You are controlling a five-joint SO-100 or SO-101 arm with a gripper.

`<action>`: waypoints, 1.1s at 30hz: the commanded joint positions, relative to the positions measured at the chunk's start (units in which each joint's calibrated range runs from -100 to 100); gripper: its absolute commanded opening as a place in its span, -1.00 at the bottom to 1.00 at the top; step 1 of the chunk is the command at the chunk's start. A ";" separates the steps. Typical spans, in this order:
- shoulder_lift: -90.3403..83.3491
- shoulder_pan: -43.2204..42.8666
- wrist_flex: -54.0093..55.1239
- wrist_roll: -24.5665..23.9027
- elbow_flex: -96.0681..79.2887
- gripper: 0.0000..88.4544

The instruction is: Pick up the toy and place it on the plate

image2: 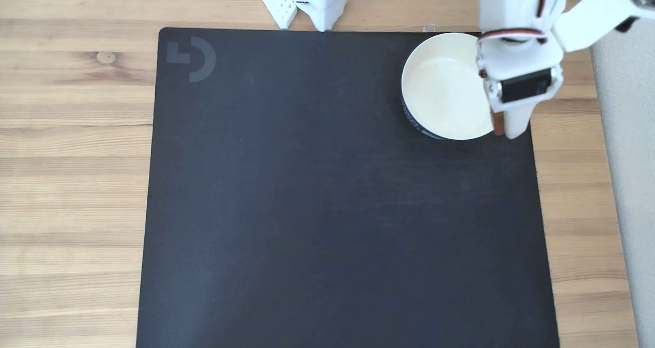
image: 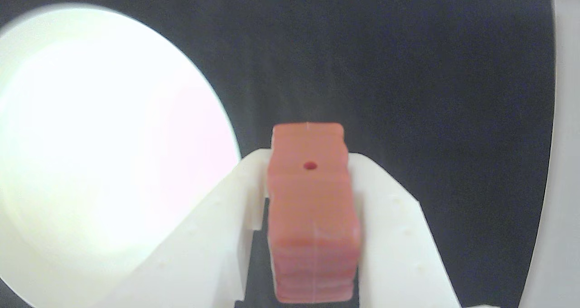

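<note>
My gripper [image: 310, 163] clamps the reddish-brown block [image: 311, 217] upright, apparently just beside the white dish [image2: 442, 89], poised for placing.

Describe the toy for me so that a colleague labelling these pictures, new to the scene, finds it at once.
Start at the black mat, then go to the white plate at its far right corner in the fixed view. Beside the plate's right rim, the white gripper holds the toy: a small reddish-brown block, the one coloured thing there.
</note>
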State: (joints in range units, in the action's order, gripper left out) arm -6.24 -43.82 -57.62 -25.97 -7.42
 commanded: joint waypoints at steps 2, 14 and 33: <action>-2.38 -4.74 1.90 -1.27 -1.64 -0.95; -14.14 -8.50 1.23 -2.42 -10.47 -0.95; -36.65 -6.16 9.52 -2.32 -49.68 -0.94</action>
State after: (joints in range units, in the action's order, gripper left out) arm -41.72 -50.31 -49.77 -28.13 -55.41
